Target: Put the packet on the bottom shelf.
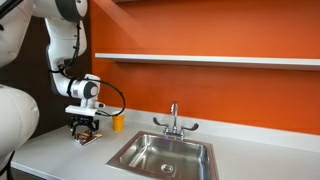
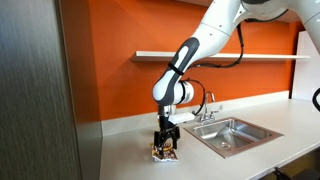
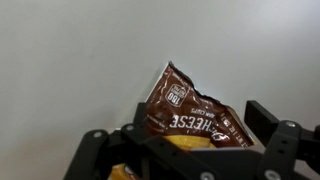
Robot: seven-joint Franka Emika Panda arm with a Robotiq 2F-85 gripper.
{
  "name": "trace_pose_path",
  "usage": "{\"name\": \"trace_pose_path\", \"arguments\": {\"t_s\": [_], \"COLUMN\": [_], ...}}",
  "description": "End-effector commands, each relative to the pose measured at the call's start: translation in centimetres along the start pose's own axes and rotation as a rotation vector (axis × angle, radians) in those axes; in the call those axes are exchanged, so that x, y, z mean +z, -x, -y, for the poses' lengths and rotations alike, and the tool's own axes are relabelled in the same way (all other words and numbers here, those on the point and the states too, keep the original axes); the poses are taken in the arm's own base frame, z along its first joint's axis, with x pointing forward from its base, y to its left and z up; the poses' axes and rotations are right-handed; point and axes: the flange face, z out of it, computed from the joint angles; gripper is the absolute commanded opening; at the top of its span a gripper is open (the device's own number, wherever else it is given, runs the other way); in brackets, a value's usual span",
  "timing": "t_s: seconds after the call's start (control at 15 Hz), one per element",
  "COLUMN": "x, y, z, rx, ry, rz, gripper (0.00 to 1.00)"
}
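White countertop [image 1: 60,150] under an orange wall [image 1: 200,95]. Stainless sink [image 1: 165,155] set into the counter, chrome faucet [image 1: 174,120] behind it; both also show in an exterior view, sink [image 2: 232,135] and faucet [image 2: 208,104]. Small orange-yellow cup [image 1: 118,122] stands on the counter by the wall, just beside the gripper, between it and the sink. Dark cabinet panel [image 2: 40,90] closes off the counter end. The bottom shelf [image 1: 210,60] runs along the wall well above the counter, seen in both exterior views [image 2: 235,56]; nothing visible on it. Edge of a higher shelf [image 1: 200,1] at the frame top. No object lies between the gripper and the shelf.

The Franka arm [image 2: 195,50] bends over from above, its wrist pointing straight down at the counter. Gripper [image 1: 83,126] sits low over the counter near the cabinet end, also visible at [image 2: 165,141].

In the wrist view the gripper [image 3: 190,138] has its jaws spread wide, one finger either side of the packet [image 3: 185,112]. Can't tell whether the pads touch it.

The packet [image 1: 89,136] lies on the countertop right under the gripper [image 2: 165,153], well below the shelf. Dark brown wrapper, white "CHEESE" lettering, orange-yellow patch at the near end, slightly crumpled, one corner pointing away from the gripper.
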Motion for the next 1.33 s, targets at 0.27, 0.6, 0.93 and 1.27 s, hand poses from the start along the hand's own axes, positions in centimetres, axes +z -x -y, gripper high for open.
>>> {"name": "trace_pose_path", "arguments": {"t_s": [0.27,0.6,0.93,1.27], "x": [0.1,0.0,0.3,0.4], "y": [-1.7,-2.4,-2.9,-3.3], "z": [0.1,-0.2,-0.6,-1.0], "rx": [0.017,0.030,0.042,0.048], "ry": [0.017,0.021,0.021,0.020], "rz": [-0.004,-0.011,-0.011,-0.012], "gripper": [1.00,1.00,1.00,0.74]}}
